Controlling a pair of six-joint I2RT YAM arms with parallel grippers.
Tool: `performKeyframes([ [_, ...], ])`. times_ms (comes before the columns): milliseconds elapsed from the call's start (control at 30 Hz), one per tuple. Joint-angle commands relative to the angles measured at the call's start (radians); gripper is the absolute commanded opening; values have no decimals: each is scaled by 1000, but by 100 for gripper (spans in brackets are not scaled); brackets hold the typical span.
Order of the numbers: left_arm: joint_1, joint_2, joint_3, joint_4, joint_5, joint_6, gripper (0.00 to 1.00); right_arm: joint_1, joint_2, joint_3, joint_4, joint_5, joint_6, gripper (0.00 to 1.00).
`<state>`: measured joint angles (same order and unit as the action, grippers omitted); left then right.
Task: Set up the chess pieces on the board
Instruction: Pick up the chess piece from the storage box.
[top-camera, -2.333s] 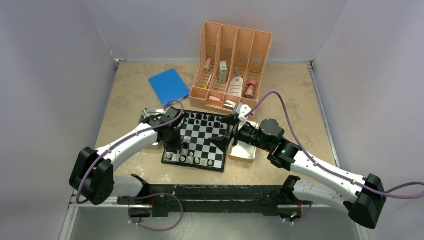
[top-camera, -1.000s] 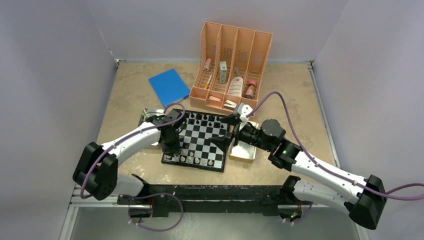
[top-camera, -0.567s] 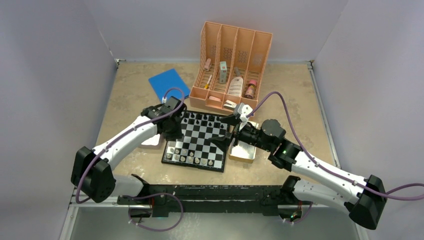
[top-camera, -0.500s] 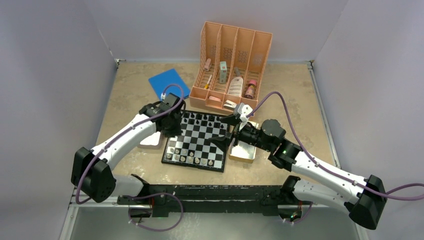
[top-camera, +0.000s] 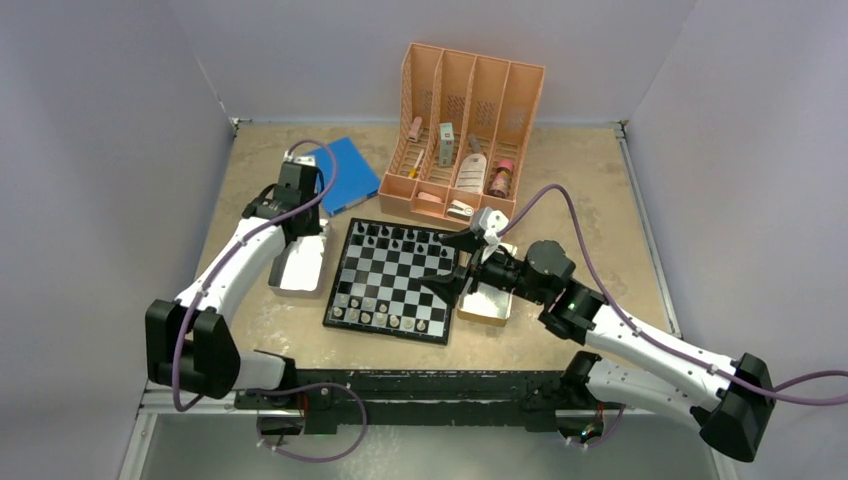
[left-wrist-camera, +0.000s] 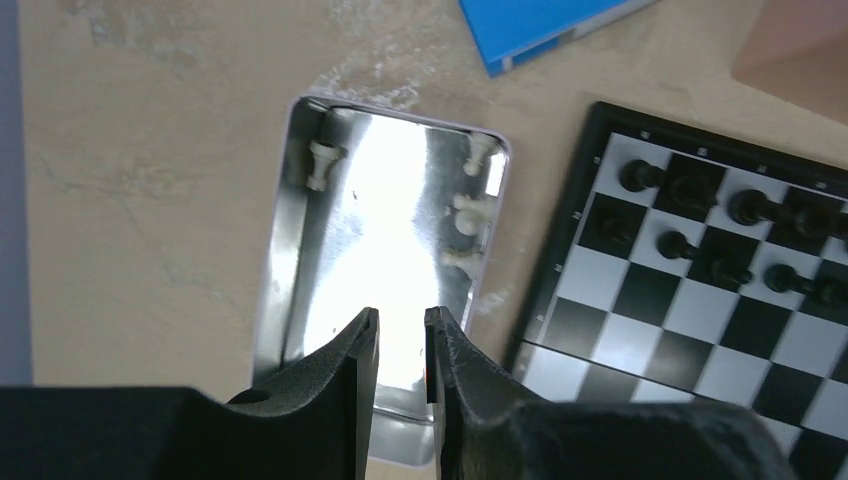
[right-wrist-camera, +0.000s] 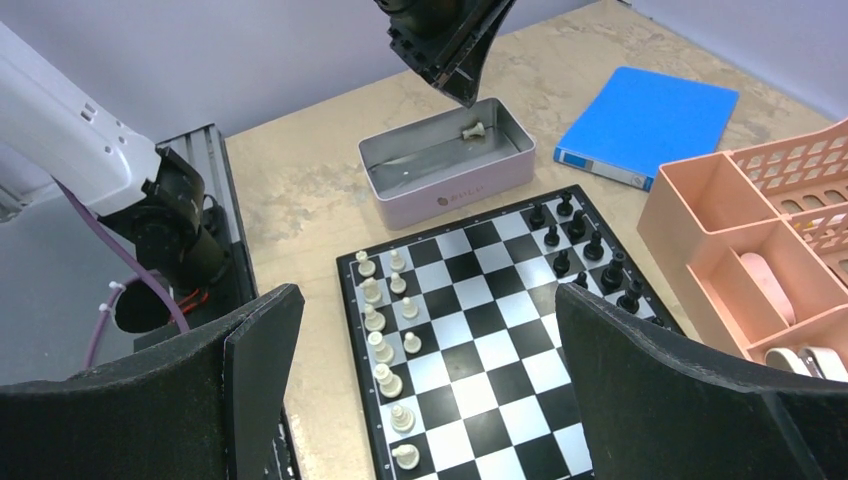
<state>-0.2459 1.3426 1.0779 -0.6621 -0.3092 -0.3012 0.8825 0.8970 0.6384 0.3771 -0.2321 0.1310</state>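
Left end effector (left-wrist-camera: 400, 320) narrowly parted, empty, above left tray (left-wrist-camera: 283, 250). Risk: narrow gap shoves tiny pale pieces (left-wrist-camera: 458, 258) against tray wall, missing pinch. Right end effector (right-wrist-camera: 425, 300) spread wide over board (right-wrist-camera: 470, 300).

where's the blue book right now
In the top view the blue book lies flat at the table's far left, just left of the peach organizer and beyond the board, off its far-left corner.

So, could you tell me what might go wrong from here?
1. The pale pieces lie close against the walls of the tray; the left gripper, jaws barely apart, may hit the rim or miss them.
2. The right gripper hangs wide open over the board near the black pieces and could topple them.
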Motion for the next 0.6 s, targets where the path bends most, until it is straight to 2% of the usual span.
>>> performKeyframes([
  [0, 64, 45, -46, 188, 11, 189, 23, 1, -20, -2, 62, -30, 17, 99],
  [200, 140, 149, -79, 263, 80, 221, 23, 1, -29, -4, 57, -19, 13, 99],
  [400, 152, 211, -67, 256, 22, 244, 23, -1, -41, -6, 62, -20, 13, 99],
  [567, 163, 242, -56, 304, 28, 296, 23, 1, -52, -7, 62, -26, 14, 99],
])
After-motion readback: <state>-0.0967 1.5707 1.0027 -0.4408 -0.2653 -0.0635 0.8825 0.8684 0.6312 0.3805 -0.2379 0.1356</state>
